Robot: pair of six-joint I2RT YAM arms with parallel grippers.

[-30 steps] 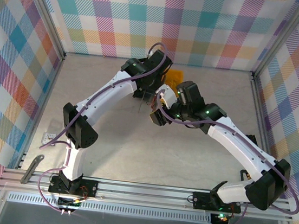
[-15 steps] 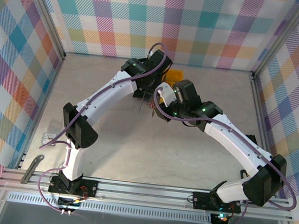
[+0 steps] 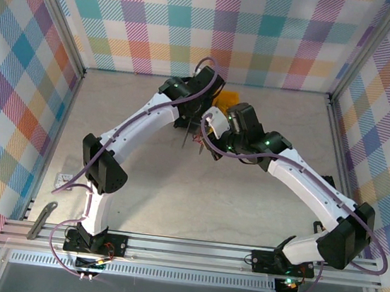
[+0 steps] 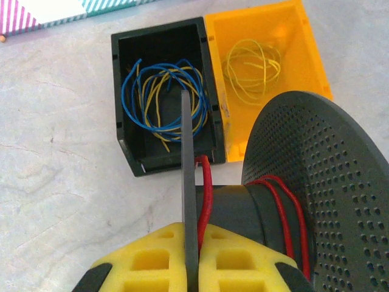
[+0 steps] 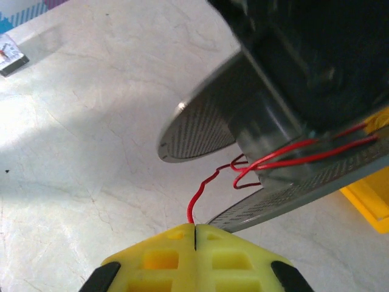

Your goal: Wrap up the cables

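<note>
Pale marbled tabletop [image 3: 149,187], pastel plaid walls [image 3: 287,36]

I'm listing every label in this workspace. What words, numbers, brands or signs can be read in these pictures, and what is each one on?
No text can be read.
White card at the table's edge, right wrist view: dark and red marks, too small and blurred to read.
Spool, red wire, black box, yellow box: no lettering visible.
</note>
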